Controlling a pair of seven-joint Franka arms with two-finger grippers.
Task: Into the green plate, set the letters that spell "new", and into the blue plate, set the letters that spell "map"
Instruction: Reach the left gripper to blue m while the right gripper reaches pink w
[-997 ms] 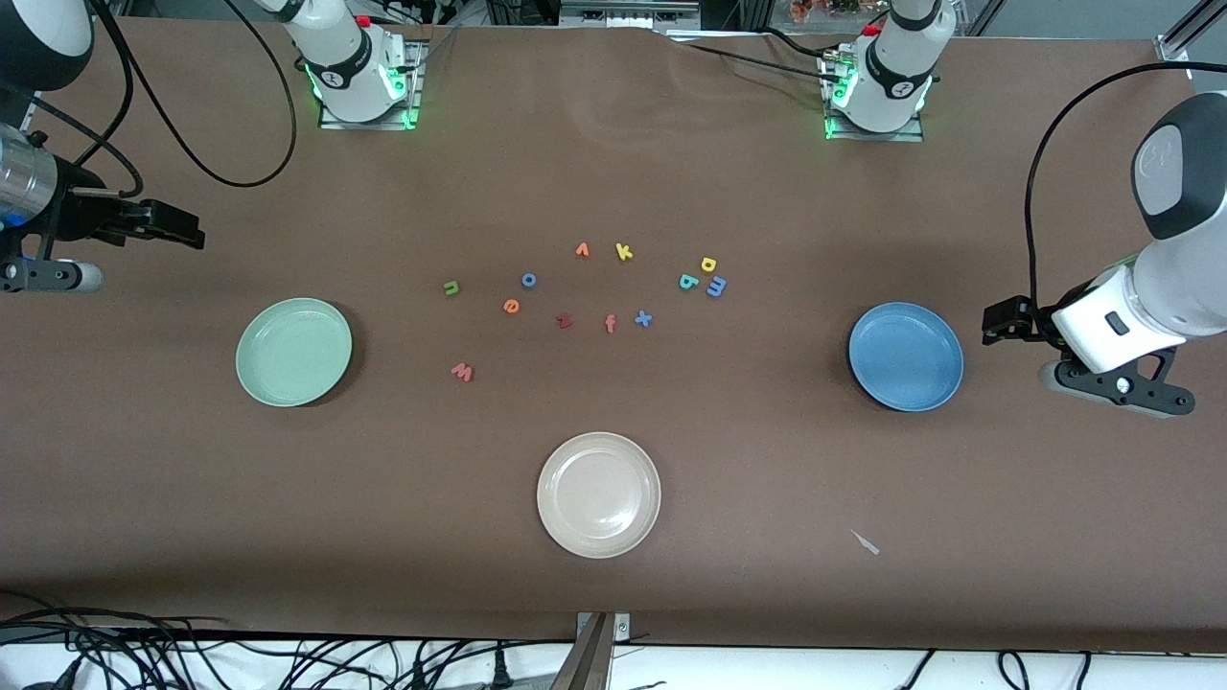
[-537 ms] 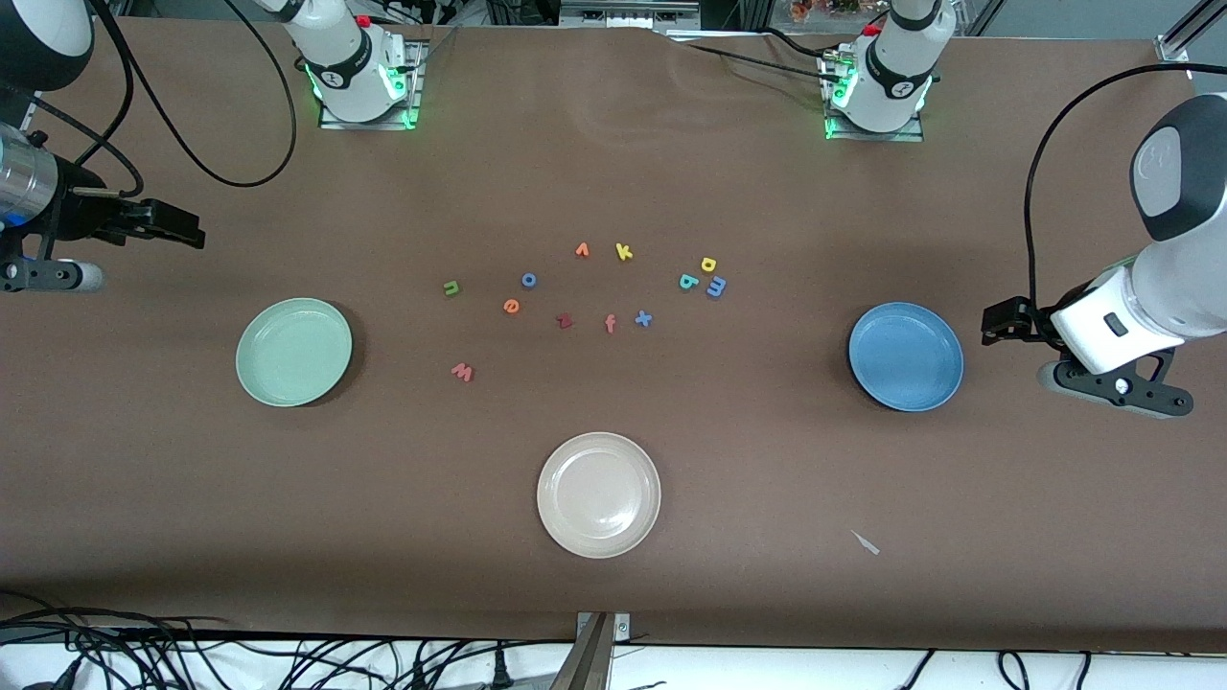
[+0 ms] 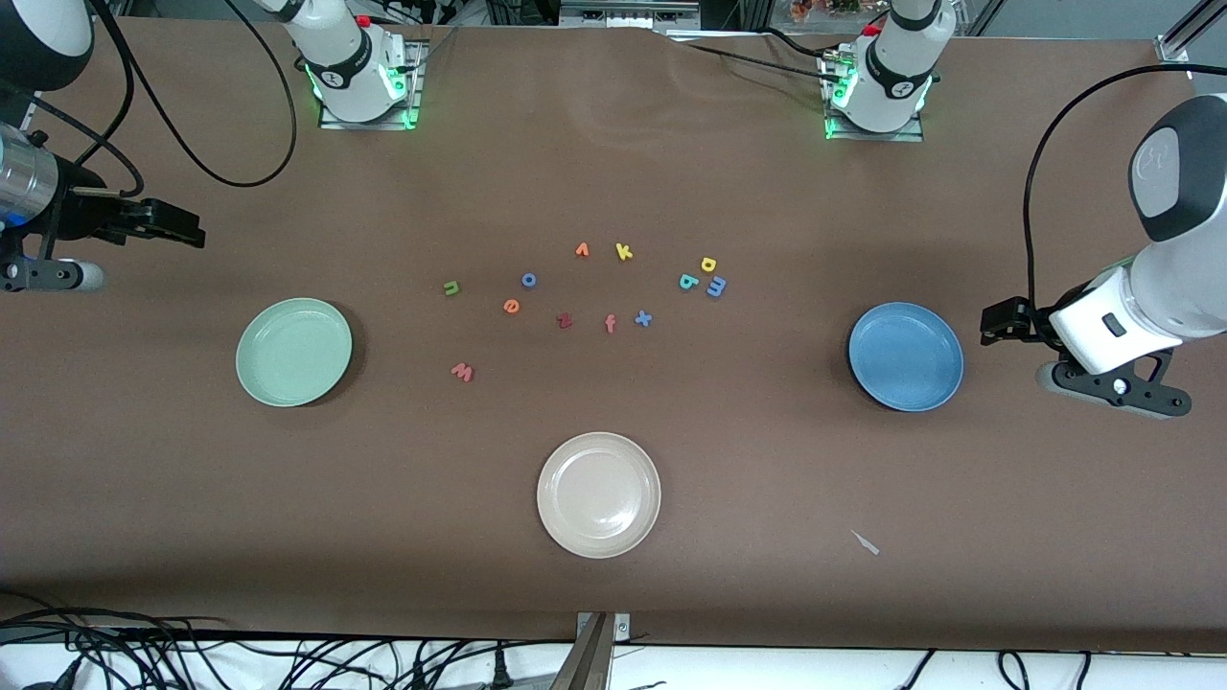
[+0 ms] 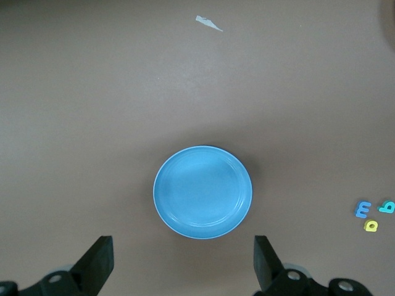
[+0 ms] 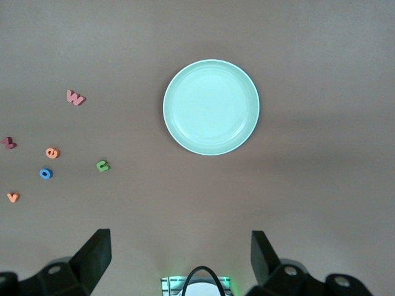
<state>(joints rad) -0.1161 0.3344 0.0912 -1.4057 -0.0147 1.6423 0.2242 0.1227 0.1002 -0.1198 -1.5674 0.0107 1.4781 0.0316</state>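
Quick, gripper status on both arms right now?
Left gripper: open, holding nothing, up over the table by the blue plate.
Right gripper: open, holding nothing, up near the green plate.

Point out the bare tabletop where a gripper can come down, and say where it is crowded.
Bare brown table lies between the green plate and the pinkish-red w, between the cream-white plate and the blue plate, and from the letters up to the robot bases. Crowded: the teal a, blue m and yellow p nearly touch.
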